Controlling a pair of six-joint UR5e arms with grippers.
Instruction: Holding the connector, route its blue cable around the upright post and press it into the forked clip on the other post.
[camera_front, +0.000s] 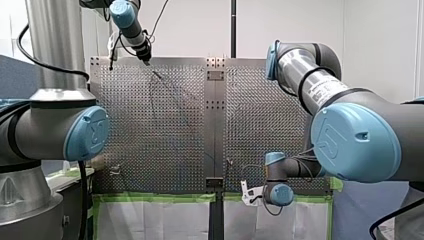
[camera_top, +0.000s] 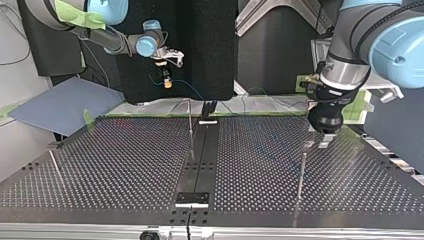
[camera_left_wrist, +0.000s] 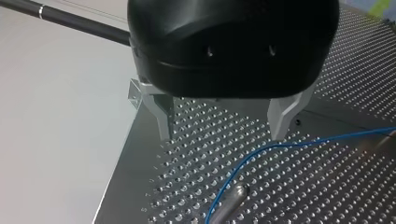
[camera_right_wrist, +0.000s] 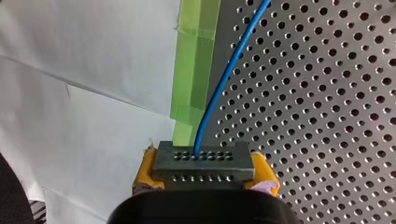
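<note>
A: Far left: left gripper (camera_left_wrist: 223, 130) spread open, holding nothing, above the blue cable (camera_left_wrist: 261, 151) running beside a post (camera_left_wrist: 231, 201).

B: Near right: right gripper (camera_right_wrist: 205, 175) clamped on the connector (camera_right_wrist: 204, 161) at the table (camera_right_wrist: 327, 93) edge. Risk from here — too little tension, slipping off the post; too hard a tug, yanking wire out of the connector.

My left gripper (camera_left_wrist: 222, 133) hangs with fingers spread, while my right gripper (camera_right_wrist: 205, 173) clamps the connector (camera_right_wrist: 204, 158) between yellow pads.
</note>
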